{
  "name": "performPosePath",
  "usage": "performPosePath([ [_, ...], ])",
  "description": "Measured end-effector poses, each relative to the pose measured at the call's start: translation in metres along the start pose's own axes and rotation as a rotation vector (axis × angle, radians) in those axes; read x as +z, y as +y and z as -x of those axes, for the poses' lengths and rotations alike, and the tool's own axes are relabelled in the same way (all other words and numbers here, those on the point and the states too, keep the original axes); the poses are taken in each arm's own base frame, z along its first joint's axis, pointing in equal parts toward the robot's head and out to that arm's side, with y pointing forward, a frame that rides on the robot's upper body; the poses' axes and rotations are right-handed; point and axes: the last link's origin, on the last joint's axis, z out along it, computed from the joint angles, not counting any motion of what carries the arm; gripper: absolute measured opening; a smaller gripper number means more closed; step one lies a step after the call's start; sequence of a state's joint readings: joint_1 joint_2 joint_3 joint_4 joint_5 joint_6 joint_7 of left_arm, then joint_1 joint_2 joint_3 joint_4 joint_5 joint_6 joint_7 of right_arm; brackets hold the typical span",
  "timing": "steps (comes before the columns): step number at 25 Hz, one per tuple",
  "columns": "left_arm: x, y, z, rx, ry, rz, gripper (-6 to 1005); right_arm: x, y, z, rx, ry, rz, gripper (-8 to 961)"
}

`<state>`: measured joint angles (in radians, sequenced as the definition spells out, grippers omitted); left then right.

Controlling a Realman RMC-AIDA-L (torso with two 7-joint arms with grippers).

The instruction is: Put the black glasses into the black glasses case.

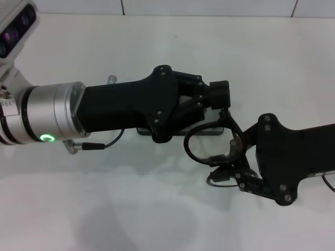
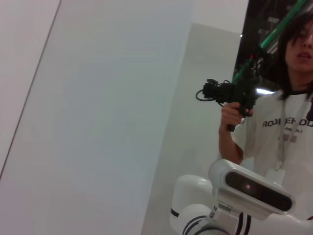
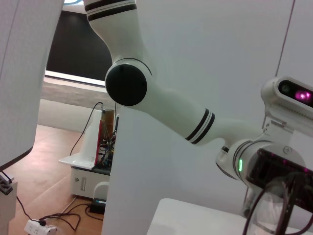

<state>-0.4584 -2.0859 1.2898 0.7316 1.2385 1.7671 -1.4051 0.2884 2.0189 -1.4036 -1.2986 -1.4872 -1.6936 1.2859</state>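
Currently the right gripper (image 1: 230, 157) sits nearest the robot, reaching in over the white table (image 1: 157, 209) with its fingers closed on the black glasses (image 1: 209, 137), gripping them at the frame on the gripper's side; the rounded lens loop projects from the fingers toward the left gripper (image 1: 220, 93). In the right wrist view one clear lens (image 3: 274, 210) shows close to the camera. The glasses appear lifted off the table, though contact cannot be confirmed. Just beyond the glasses, the left gripper extends across the scene; its fingers are nearly closed, most likely on something. Only a thin dark edge shows under the left gripper, and it may be the black glasses case (image 1: 207, 132), mostly hidden. For a later step, probably carrying the glasses to the case: keep the frame level, align its long axis with the case, lower gently, and release only once the lenses rest inside.
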Motion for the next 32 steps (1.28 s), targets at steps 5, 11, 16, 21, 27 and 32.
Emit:
performPosePath([
  [5, 0.000, 0.001, 0.000, -0.001, -0.003, 0.010, 64, 0.000, 0.000, -0.001, 0.001, -0.003, -0.001, 103],
  [11, 0.000, 0.003, 0.003, -0.009, -0.016, 0.020, 64, -0.001, 0.000, -0.002, 0.001, -0.027, -0.011, 103],
  [16, 0.000, 0.004, 0.004, -0.013, -0.019, 0.029, 63, -0.001, 0.001, -0.003, 0.008, -0.030, -0.010, 103],
  [21, -0.001, 0.004, 0.004, -0.013, -0.020, 0.029, 63, -0.001, 0.001, -0.003, 0.010, -0.030, -0.010, 103],
  [27, -0.011, 0.002, 0.003, 0.035, 0.072, -0.042, 63, -0.001, 0.002, -0.005, 0.003, -0.032, -0.012, 103],
  [32, -0.036, -0.005, -0.001, 0.049, 0.223, -0.185, 63, -0.002, 0.006, -0.010, -0.052, -0.060, -0.025, 103],
])
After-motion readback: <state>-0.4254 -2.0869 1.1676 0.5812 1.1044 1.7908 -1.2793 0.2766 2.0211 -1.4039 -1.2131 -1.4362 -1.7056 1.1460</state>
